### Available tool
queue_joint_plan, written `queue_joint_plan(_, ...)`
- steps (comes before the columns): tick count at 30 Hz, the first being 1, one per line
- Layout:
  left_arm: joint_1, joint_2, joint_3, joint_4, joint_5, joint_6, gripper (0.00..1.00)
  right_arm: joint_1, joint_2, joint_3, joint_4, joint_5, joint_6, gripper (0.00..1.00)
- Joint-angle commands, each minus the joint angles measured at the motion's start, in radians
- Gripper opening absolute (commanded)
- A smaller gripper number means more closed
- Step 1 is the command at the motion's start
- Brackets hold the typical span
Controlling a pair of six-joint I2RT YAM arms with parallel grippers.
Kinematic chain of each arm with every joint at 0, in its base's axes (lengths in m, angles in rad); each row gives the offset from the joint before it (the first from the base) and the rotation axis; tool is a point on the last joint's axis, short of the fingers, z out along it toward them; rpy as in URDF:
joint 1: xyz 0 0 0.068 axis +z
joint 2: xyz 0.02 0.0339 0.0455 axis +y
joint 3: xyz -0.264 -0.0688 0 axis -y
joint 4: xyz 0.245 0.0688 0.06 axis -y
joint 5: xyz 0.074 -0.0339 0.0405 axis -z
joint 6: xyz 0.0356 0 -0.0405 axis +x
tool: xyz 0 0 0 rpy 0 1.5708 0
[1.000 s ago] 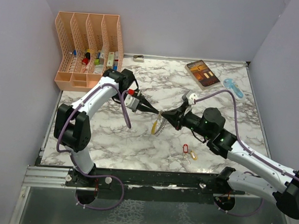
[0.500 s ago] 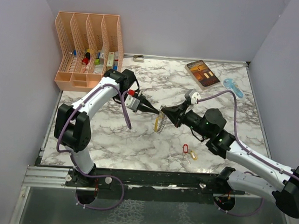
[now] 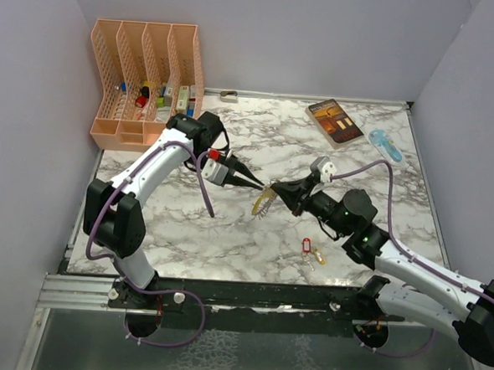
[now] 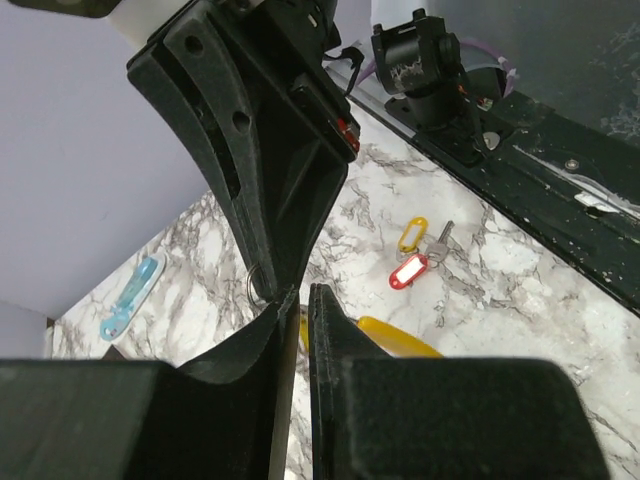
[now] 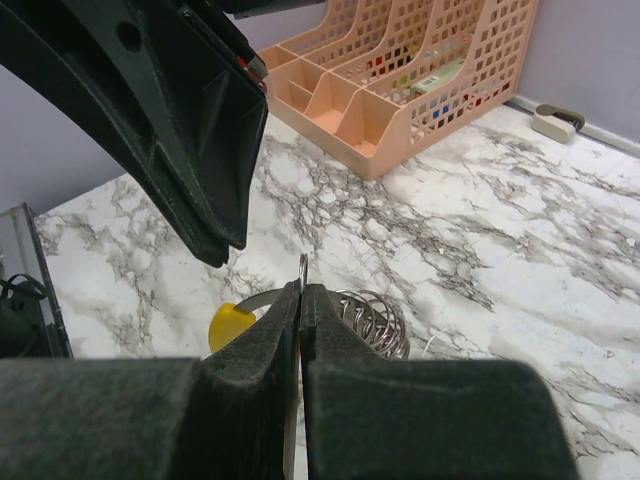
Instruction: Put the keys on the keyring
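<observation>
The right tool (image 3: 273, 189) is pinched tight on the keyring (image 3: 262, 205), off the table (image 3: 185, 231), behind-left of the loose keys (image 3: 311, 251). The left tool (image 3: 261, 187), just beyond, shows a thin slit.

The left fingers (image 3: 246, 179) and right fingers (image 3: 287, 192) point tip to tip at the centre of the surface (image 3: 185, 231), with the keyring (image 3: 262, 204) just below, so that spot is closed off. Bare marble lies open at 7 and 12 o'clock. The keys (image 3: 312, 253) at 5 o'clock are uncovered from above. An orange organizer (image 3: 144, 78) blocks 10 o'clock. A book (image 3: 335, 122) and a blue object (image 3: 385, 145) crowd 2 o'clock.
</observation>
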Motion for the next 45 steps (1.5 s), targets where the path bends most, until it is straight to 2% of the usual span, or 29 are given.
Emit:
queue_joint_plan(1,0.001,-0.010,0.037,-0.023,0.094,-0.016,0.15,0.005,-0.065,-0.033,0.097,-0.016,-0.038,0.01)
queue_joint_plan(12,0.003,0.050,0.073,-0.022,0.095,-0.038,0.26,0.004,-0.039,-0.058,0.180,-0.205,-0.098,0.01)
queue_joint_plan(17,0.002,0.059,0.073,-0.022,0.071,-0.038,0.26,0.004,-0.030,-0.057,0.193,-0.230,-0.102,0.01)
queue_joint_plan(30,0.003,0.031,0.043,-0.023,0.049,-0.047,0.21,0.004,-0.038,-0.055,0.150,-0.170,-0.124,0.01)
queue_joint_plan(45,0.001,-0.020,0.015,-0.024,0.063,-0.061,0.23,0.004,-0.022,-0.043,0.128,-0.129,-0.142,0.01)
